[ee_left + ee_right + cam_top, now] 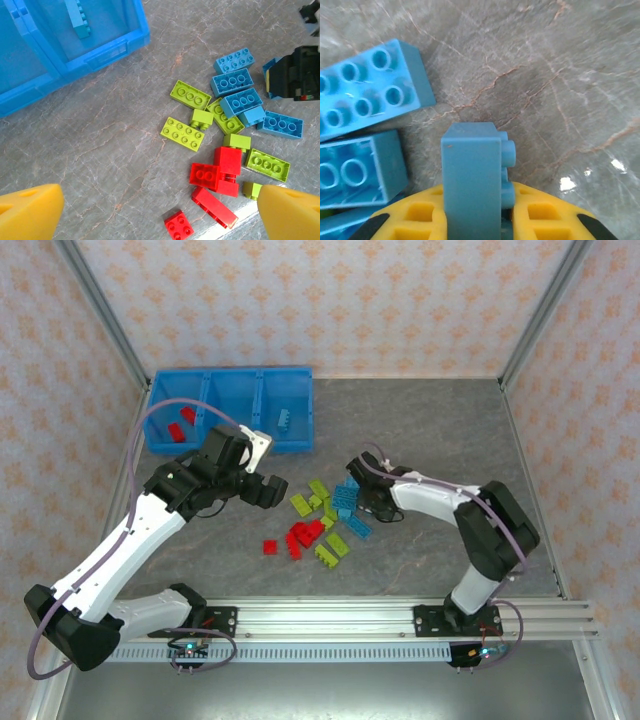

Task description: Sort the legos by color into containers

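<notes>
Pick-up step: the right claw (475, 222) is clamped on a light blue brick (470, 170) at the 3 o'clock edge of the pile (320, 520). The next move, I judge, is to lift it and carry it toward 10 o'clock, into the bin's (290, 446) right compartment, where another blue one lies. The left claw (160, 212) hangs with its fingers apart above the pile.

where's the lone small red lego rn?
Top view, just below centre: the small red lego lies alone, immediately left of the red cluster, not touching it.
</notes>
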### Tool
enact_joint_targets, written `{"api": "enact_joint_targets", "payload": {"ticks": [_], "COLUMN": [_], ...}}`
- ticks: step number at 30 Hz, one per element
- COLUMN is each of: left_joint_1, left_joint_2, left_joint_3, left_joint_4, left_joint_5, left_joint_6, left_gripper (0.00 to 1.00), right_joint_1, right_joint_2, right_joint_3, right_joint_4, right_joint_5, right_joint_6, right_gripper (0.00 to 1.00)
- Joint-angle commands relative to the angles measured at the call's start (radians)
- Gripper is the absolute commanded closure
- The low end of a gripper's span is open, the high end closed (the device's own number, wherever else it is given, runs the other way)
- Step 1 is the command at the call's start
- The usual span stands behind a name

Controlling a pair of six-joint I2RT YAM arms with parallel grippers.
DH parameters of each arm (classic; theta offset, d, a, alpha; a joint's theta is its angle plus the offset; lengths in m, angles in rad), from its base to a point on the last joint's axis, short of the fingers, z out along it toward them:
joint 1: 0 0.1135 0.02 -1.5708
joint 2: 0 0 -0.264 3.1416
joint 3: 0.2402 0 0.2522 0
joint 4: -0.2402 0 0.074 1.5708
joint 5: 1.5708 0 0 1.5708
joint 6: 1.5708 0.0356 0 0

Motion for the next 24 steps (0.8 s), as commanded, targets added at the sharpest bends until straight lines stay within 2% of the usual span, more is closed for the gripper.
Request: {"api": "enact_joint_targets", "payload": {"ticks": [1, 3, 5, 9, 12, 17, 24], "left_joint_1": [-0.003, -0.003, -0.003, -0.003, -0.004, -0.003, -0.003], "left_joint_2": [-0.023, -0.025, -0.028, -0.033, -0.046, -0.084, -0.111], "left_joint_3": [-0.011, -0.013, -0.015, -0.019, -0.029, -0.058, -0.078], "left_joint_4": [-0.009, -0.004, -0.002, 0.002, 0.009, 0.048, 0.068], "left_joint_5": [-0.023, -0.026, -0.03, -0.053, -0.086, -0.087, -0.127], "left_joint_6": [0.02, 0.019, 0.02, 0.017, 0.019, 0.038, 0.045], "left_gripper": [0.0, 0.0, 0.0, 0.0, 0.0, 0.0, 0.0], "right_joint_1": [0.002, 0.027, 0.049, 0.068, 0.073, 0.077, 0.082], "right_joint_2": [-0.144, -0.227, -0.288, -0.269, -0.126, 0.156, 0.543], "right_joint_3": [0.001, 0.007, 0.01, 0.086, 0.253, 0.553, 1.017], "right_joint_4": [0.018, 0.057, 0.154, 0.336, 0.322, 0.266, 0.078], "right_joint_5": [0.064, 0.112, 0.103, -0.083, -0.138, -0.154, 0.049], "right_joint_6": [-0.044, -0.128, -0.242, -0.451, -0.521, -0.525, -0.605], "right_gripper": [0.85, 0.85, 0.85, 0.84, 0.84, 0.86, 0.85]}}
